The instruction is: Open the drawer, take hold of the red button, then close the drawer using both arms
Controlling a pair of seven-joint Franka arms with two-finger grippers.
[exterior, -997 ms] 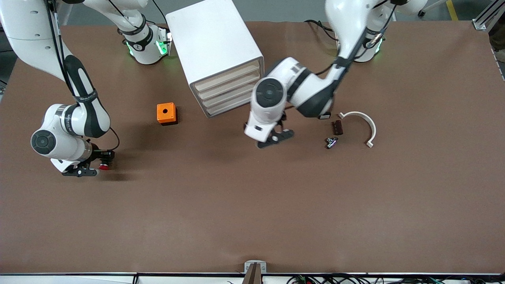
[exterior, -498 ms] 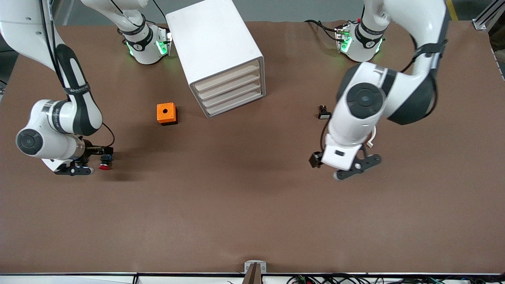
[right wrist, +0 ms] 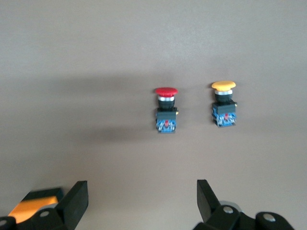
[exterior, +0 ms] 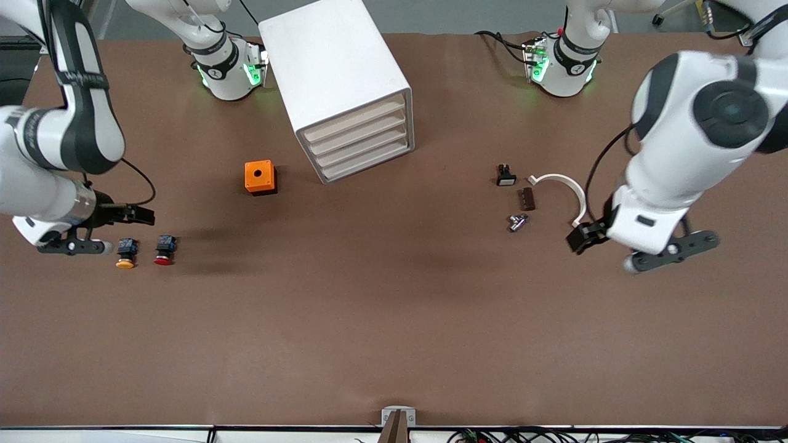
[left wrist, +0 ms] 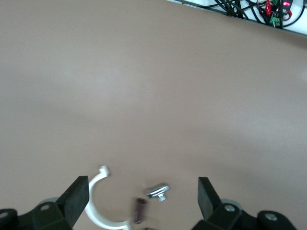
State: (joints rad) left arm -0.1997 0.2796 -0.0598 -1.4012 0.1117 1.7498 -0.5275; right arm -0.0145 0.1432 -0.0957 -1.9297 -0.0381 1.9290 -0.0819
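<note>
The button (exterior: 164,249), red cap on a black body, lies on the table near the right arm's end; it also shows in the right wrist view (right wrist: 166,111). My right gripper (exterior: 71,246) hangs open and empty above the table beside it, toward the right arm's end. The white drawer cabinet (exterior: 342,86) stands at the back, all its drawers (exterior: 360,143) shut. My left gripper (exterior: 671,253) is open and empty in the air near the left arm's end, beside a white curved clamp (exterior: 569,191).
A yellow-capped button (exterior: 125,254) lies beside the red one, also in the right wrist view (right wrist: 224,103). An orange box with a hole (exterior: 260,177) sits near the cabinet. A small black part (exterior: 505,176), a brown piece (exterior: 526,199) and a metal piece (exterior: 516,221) lie by the clamp (left wrist: 98,203).
My right gripper has opened wide and drawn away, uncovering the yellow button. My left arm has swung from the cabinet front out toward its own end of the table.
</note>
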